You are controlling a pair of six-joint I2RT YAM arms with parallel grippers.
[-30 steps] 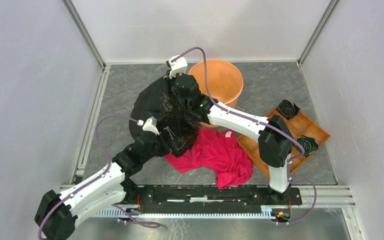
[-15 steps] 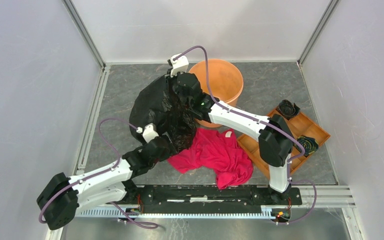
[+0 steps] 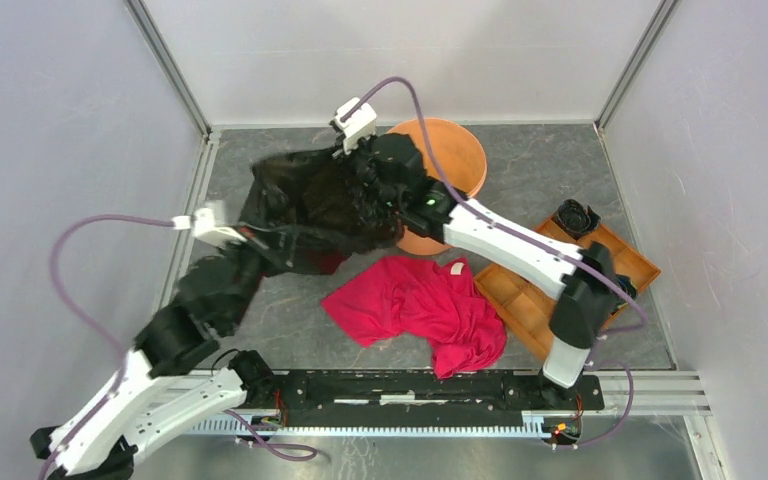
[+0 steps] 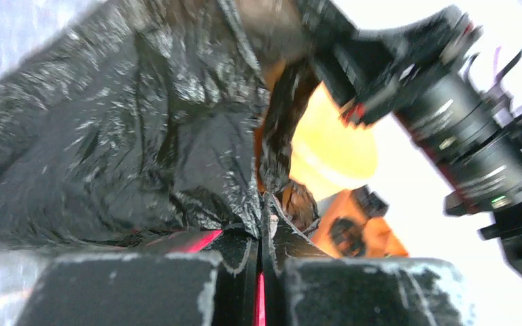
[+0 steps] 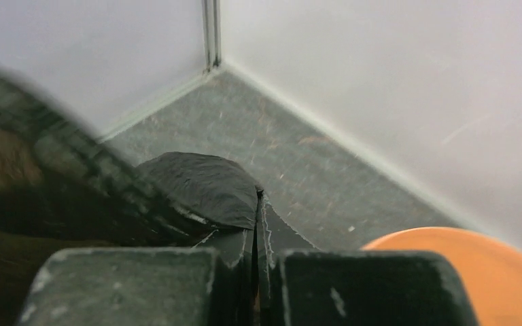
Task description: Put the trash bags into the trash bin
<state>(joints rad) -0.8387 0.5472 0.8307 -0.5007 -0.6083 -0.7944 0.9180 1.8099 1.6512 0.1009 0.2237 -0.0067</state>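
Note:
The black trash bag (image 3: 305,205) hangs stretched between my two grippers, left of the pale-orange trash bin (image 3: 460,150). My left gripper (image 3: 257,240) is shut on the bag's left edge. In the left wrist view its tips (image 4: 262,207) pinch the glossy film (image 4: 109,136), with the bin (image 4: 329,149) behind. My right gripper (image 3: 363,168) is shut on the bag's far edge beside the bin's rim. In the right wrist view its tips (image 5: 258,200) clamp dark film (image 5: 204,187), and the bin (image 5: 462,265) shows at the lower right.
A red cloth (image 3: 420,305) lies crumpled on the floor in front of the bin. A brown compartment tray (image 3: 545,300) at the right holds two rolled black bundles (image 3: 577,216) (image 3: 615,288). Walls enclose the grey floor on three sides.
The left gripper closed on the bag and swung left, away from the red cloth, pulling the bag out wide. The right gripper rose slightly.

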